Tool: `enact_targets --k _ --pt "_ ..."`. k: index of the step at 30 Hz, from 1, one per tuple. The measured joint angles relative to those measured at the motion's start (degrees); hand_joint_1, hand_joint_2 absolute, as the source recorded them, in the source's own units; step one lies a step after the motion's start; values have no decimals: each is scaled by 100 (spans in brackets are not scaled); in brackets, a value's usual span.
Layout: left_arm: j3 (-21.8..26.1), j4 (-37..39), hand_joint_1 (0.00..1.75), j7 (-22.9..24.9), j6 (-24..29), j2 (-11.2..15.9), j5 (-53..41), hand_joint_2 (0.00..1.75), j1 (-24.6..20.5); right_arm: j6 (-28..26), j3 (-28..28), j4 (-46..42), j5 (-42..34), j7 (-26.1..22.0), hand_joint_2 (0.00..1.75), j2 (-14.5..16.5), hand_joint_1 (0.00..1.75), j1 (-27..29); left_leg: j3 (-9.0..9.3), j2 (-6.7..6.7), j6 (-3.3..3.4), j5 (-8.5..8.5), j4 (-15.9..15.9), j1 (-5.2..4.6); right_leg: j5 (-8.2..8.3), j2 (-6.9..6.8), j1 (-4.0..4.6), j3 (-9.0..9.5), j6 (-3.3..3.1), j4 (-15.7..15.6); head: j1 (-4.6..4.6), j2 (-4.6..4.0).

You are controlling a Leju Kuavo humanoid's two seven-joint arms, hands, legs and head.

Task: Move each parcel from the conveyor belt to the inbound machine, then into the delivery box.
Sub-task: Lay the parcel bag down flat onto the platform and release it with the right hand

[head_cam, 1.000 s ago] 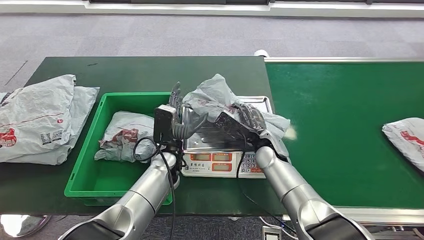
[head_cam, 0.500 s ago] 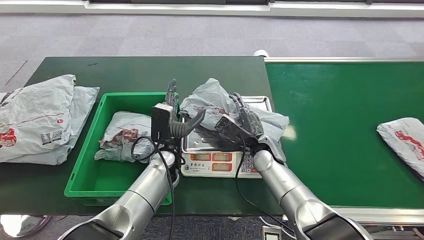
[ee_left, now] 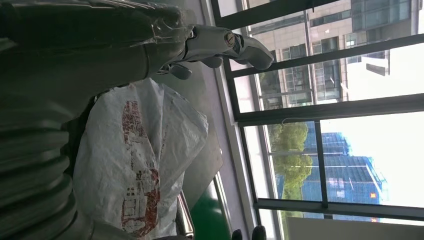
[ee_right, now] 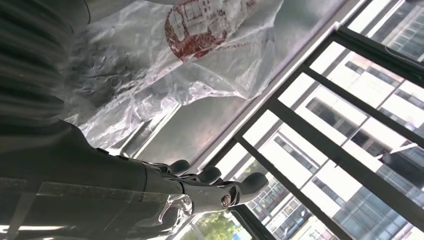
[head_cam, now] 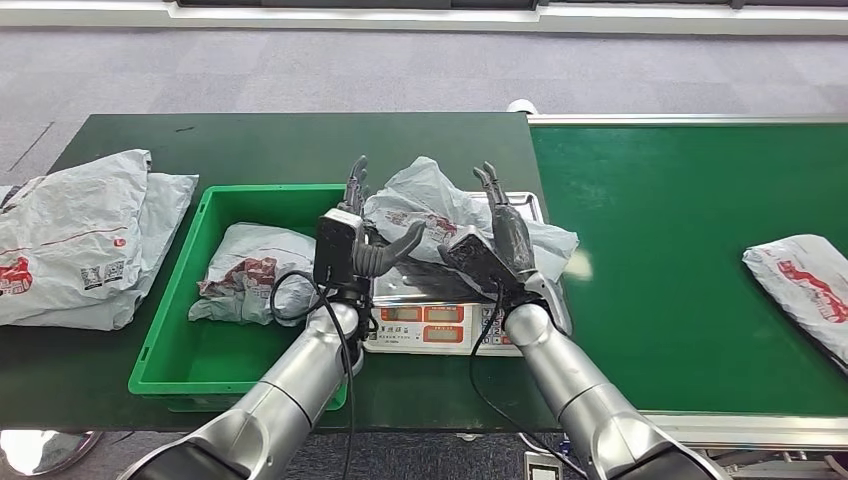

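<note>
Silver arms frame the scale (head_cam: 445, 322) as I hold my left hand (head_cam: 368, 243) and right hand (head_cam: 497, 245) with fingers spread and empty on either side of the grey parcel (head_cam: 440, 213) resting on its pan. I judge a firm two-sided squeeze best before swinging it left of the scale into the green delivery box (head_cam: 172, 350), where a bagged parcel (head_cam: 245, 268) already takes up room. Beyond the scale's right, another parcel (head_cam: 800, 285) waits on the conveyor belt (head_cam: 680, 210).

head view: bright, even, sharp | wrist views: window glare, near parts blurred
</note>
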Motion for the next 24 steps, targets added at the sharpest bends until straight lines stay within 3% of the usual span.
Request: enact_targets --k 2,5,8,12,20,24 --pt "-45 10 0 0 9 0 -13 175 -11 -9 -23 -58 -54 -36 0 0 0 17 0 0 0 0 0 0 0 0 0 0 0 0 0 0" --pt "-120 40 0 0 67 0 -124 175 -50 69 -119 -203 -458 -210 0 -1 0 65 0 -2 0 0 0 0 0 -2 0 -1 0 -1 0 0" --pt "-249 164 0 57 116 0 -309 175 -154 293 -340 -549 -1328 -264 0 -40 0 170 1 -2 0 0 1 0 0 -2 0 -2 0 -2 0 0" --pt "-530 405 0 632 84 5 -811 175 -344 321 -752 -868 -2055 -38 0 -306 0 247 -1 -4 1 0 2 -3 1 -4 -2 1 1 -4 0 0" --pt "-886 696 0 1190 7 48 -1309 175 -618 173 -1270 -792 -2171 -76 0 -714 0 247 -2 15 3 -3 2 -6 7 10 -4 -9 1 -4 0 0" --pt "-1080 847 0 1851 -219 52 -1920 175 -810 188 -1405 -597 -2258 -77 0 -790 0 201 -4 5 1 0 1 -2 6 3 0 -9 -2 -1 0 0"
